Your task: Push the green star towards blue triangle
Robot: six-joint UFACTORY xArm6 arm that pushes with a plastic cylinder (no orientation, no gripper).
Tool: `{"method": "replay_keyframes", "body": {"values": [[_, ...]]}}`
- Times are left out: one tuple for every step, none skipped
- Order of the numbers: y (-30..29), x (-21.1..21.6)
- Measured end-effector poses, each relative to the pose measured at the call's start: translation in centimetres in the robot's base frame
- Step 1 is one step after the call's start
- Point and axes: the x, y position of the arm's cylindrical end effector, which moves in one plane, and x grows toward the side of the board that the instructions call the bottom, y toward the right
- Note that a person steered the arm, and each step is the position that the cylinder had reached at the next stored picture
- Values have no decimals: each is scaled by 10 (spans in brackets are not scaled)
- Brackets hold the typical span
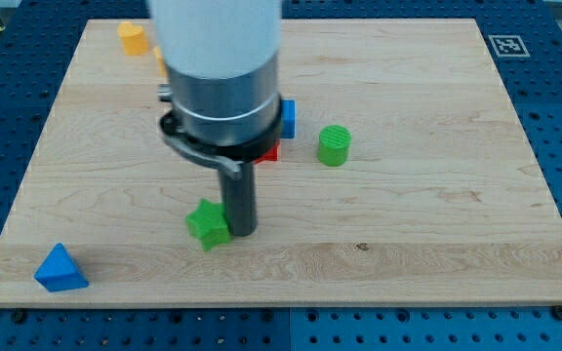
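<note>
My tip (241,232) is touching the green star (208,223) at its 3 o'clock side on the tabletop (427,234), carrying no hand to open or close, and should be pressing toward 8 o'clock, where the blue triangle (60,269) is lying well apart.

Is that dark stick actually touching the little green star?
Touching: in the camera view, my tip sits flush against the green star on its right edge, no board showing between them.
</note>
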Motion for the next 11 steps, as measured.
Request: {"method": "replay_keyframes", "body": {"values": [[-34, 0], [-61, 0], [-79, 0], [-96, 0], [-111, 0], [-115, 0], [-116, 0], [-117, -1], [-120, -6], [-124, -7], [-110, -14]]}}
